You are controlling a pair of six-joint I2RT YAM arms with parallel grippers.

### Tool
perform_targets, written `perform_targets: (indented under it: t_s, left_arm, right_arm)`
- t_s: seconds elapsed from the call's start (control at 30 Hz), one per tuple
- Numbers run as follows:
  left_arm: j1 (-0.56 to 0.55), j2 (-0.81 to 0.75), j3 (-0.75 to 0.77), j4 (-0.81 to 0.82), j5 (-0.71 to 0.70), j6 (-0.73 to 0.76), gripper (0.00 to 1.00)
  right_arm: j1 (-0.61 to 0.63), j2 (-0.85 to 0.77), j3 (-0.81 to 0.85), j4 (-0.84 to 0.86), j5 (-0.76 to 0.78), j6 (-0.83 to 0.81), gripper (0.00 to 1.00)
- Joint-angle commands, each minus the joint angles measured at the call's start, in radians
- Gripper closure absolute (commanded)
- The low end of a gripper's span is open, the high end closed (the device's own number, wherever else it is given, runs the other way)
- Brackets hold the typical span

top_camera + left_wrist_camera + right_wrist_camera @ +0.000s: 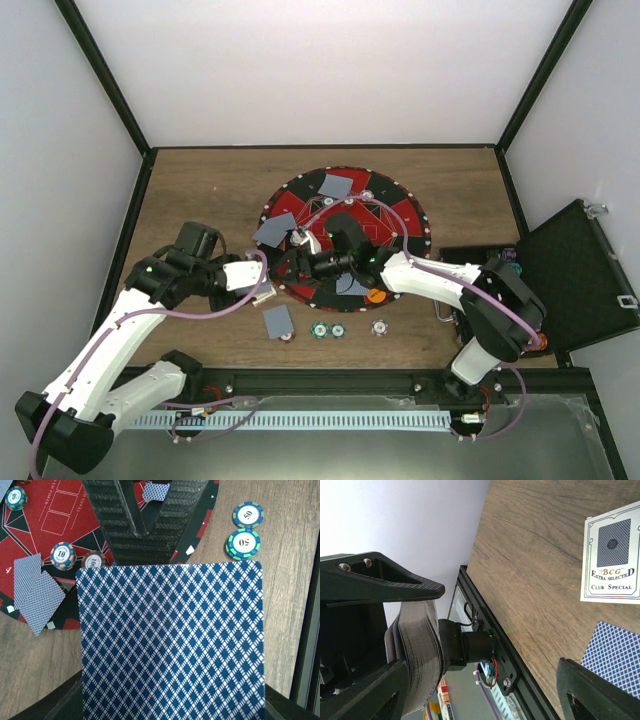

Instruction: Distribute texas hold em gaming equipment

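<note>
Partway through I reckon: my left jaws pinch a thick deck of cards, dealt cards (45, 605) and chips (243, 544) lie either side of them, right jaws I can't tell, plenty left to hand out.

Left fingers (60, 707) clamped inward; right fingers (592, 690) spread wide.

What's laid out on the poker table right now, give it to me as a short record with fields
mat: round red-and-black mat, mid-table
cards on mat: far card; left card
off the mat, near side: near card; teal chip; second teal chip; white chip
orange disc: at the mat's near edge
black case: open, right side
left wrist view: blue-backed deck fills the lower middle of the frame
</note>
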Motion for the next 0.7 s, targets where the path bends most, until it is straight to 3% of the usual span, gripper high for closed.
perform_targets:
  t_s: [0.0,0.27,0.43,0.67]
  left_arm:
    - [0.002,-0.01,0.015,-0.009,0.016,0.009,0.95]
    - [0.002,-0.013,0.02,-0.017,0.012,0.014,0.95]
    - [0.002,-0.008,0.022,-0.016,0.014,0.014,0.95]
    - [0.002,-0.006,0.025,-0.016,0.015,0.012,0.95]
  right_arm:
    - [0.018,-0.026,0.004,-0.031,0.013,-0.034,0.18]
    - [-0.03,-0.098,-0.033,-0.216,0.096,-0.11,0.19]
    - [-0.044,-0.155,-0.044,-0.155,0.056,-0.078,0.19]
    - [-0.016,-0.11,-0.024,-0.017,-0.026,0.006,0.2]
